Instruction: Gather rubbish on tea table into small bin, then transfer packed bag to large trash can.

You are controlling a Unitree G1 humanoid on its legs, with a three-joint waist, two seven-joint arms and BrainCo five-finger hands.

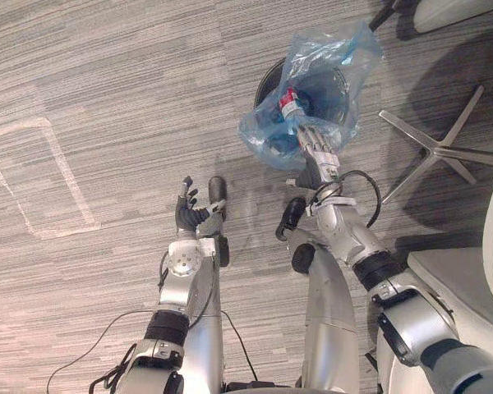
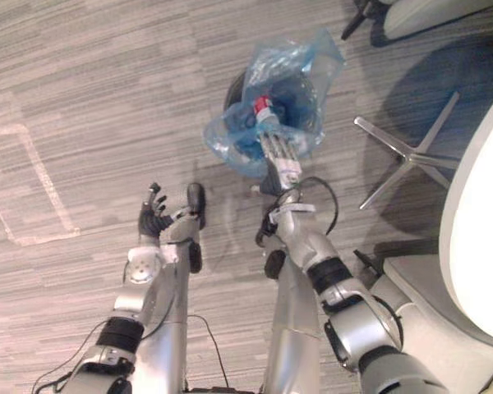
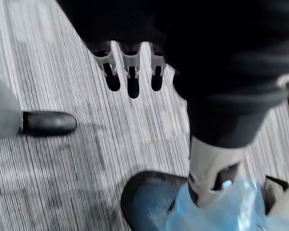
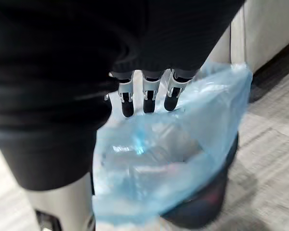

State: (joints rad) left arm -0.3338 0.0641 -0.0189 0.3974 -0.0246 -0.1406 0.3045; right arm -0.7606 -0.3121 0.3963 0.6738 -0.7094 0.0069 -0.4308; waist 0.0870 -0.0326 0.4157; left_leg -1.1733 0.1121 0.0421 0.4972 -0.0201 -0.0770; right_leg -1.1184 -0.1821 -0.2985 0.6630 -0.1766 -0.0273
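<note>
Grey striped carpet floor (image 1: 107, 82); packed bag was at the large can, transfer looked nearly finished.
Right hand (image 1: 319, 152) lay with straight fingers against the blue bag (image 1: 329, 66), no clench seen. The bag of rubbish sat over the black trash can (image 1: 265, 78), sagging past its near rim. Left hand (image 1: 191, 215) hung relaxed and empty, near left. Judged left to do: settle bag inside, pull hand clear.

Readable text: none | Red-and-white label (image 1: 289, 103) inside the blue bag (image 1: 333, 53), just past the fingertips of the right hand (image 1: 319, 154): print too small to make out | White taped outline (image 1: 34, 176) on the carpet (image 1: 123, 74), well apart from the fingers of the left hand (image 1: 191, 213): a plain rectangle without letters or numbers
</note>
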